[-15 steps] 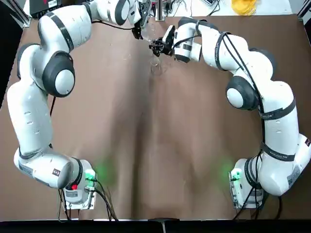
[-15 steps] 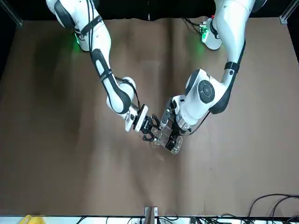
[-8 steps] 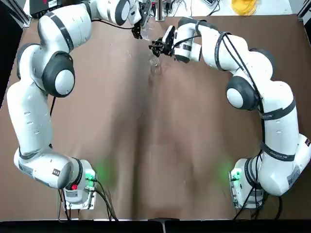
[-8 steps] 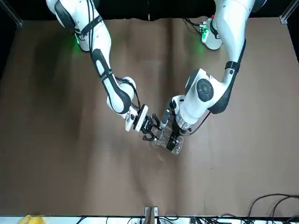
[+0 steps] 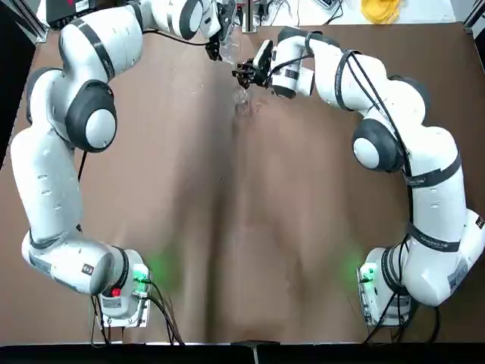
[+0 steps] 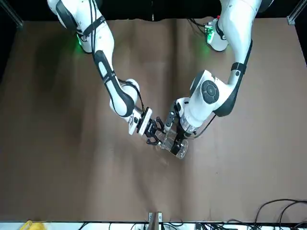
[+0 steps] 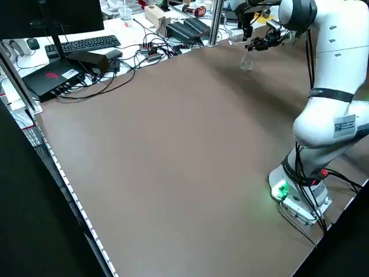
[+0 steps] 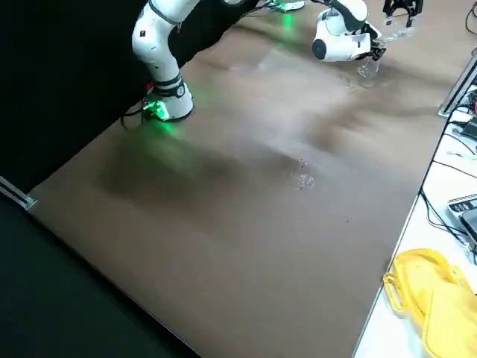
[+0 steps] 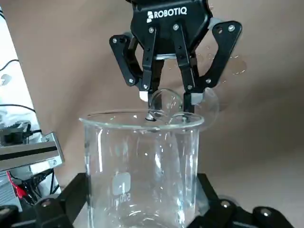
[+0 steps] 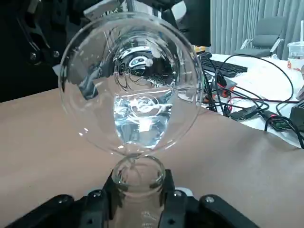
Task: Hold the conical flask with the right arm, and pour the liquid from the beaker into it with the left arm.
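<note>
Brown table [image 5: 227,227], top view: clear narrow-necked conical flask [image 5: 241,97] at far edge, right gripper [image 5: 241,73] clamped on its neck. Left wrist view: left gripper [image 9: 142,209] clamps clear wide-mouthed glass beaker [image 9: 142,166]. Right wrist view: tilted beaker lip directly above flask mouth, liquid near lip.

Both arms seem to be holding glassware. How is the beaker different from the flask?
The beaker is a wide-mouthed cylinder; the conical flask has a narrow neck. The left gripper holds the beaker tipped, its lip over the flask's mouth, while the right gripper holds the flask by its neck. Both are clear glass, held off the table.
</note>
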